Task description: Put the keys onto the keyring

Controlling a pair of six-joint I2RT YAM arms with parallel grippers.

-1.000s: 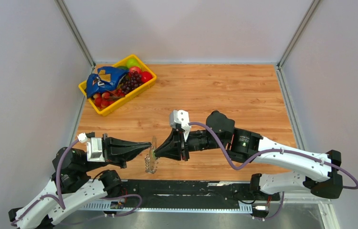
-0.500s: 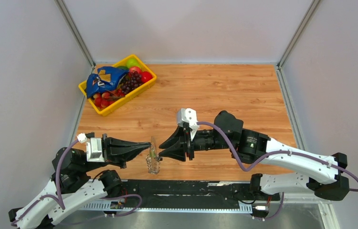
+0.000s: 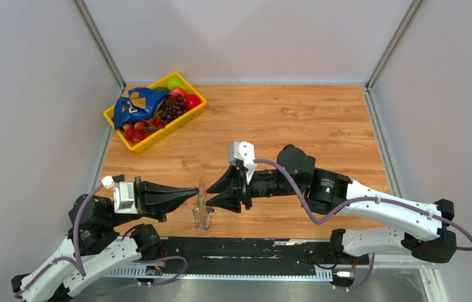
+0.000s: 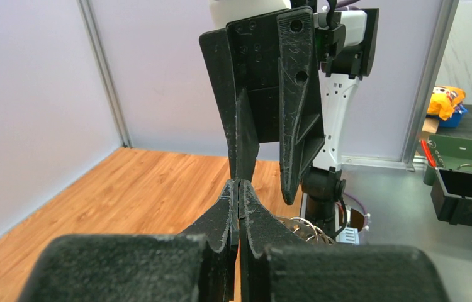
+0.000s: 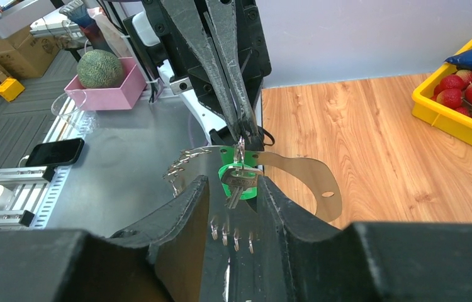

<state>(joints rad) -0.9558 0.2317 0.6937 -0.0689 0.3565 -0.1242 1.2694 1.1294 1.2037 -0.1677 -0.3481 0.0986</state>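
Free room and obstructions on the table (image 3: pixel 296 119).
Open wood across middle, far side and right; far-left corner taken by yellow fruit basket (image 3: pixel 174 126). Near centre, tight: left gripper (image 3: pixel 196 194) pinched on hanging keyring (image 3: pixel 201 215), right gripper (image 3: pixel 206 195) spread just beside it. Enclosed by walls (image 3: pixel 32 94) on three sides.

Top cam sits above, behind my bases, looking down on the whole table (image 3: pixel 296 119). Wrist cams ride close behind my left gripper (image 4: pixel 238 184) and right gripper (image 5: pixel 232 182), facing each other; all share the keyring (image 5: pixel 303 173).
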